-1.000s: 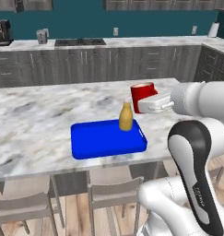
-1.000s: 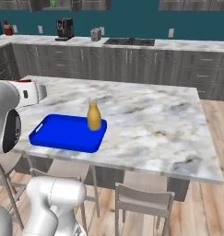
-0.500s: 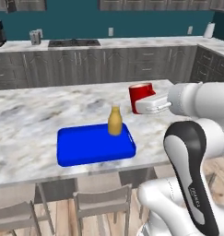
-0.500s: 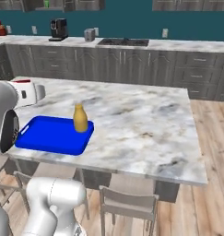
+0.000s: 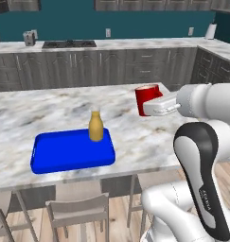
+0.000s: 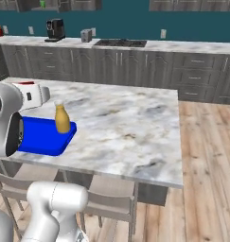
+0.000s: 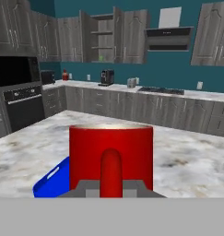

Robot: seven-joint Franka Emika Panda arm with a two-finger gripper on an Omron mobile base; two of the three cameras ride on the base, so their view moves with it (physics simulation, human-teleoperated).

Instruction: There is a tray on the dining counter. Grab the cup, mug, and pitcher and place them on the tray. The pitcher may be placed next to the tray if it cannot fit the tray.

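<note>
Kitchen, teal walls, grey cabinets; marble dining counter [image 5: 50, 101] in foreground.
Mug [image 5: 148, 99]: red, upright, carried above the counter's right part, well right of the tray; gripper [image 7: 111, 186] clamped shut on its handle.
Tray [image 5: 69, 153]: blue, near edge of counter.
Pitcher [image 5: 95, 126]: yellow-orange, upright on the tray's far right corner.
Change: whole scene has slid sideways in both base views over the last second, so the base is driving; mug stays gripped.
Judgement: mug delivery under way, set-down on tray next.

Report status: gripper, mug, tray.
Gripper shut on mug, held above dining counter. Pitcher standing on tray. Nothing between mug and tray.
</note>
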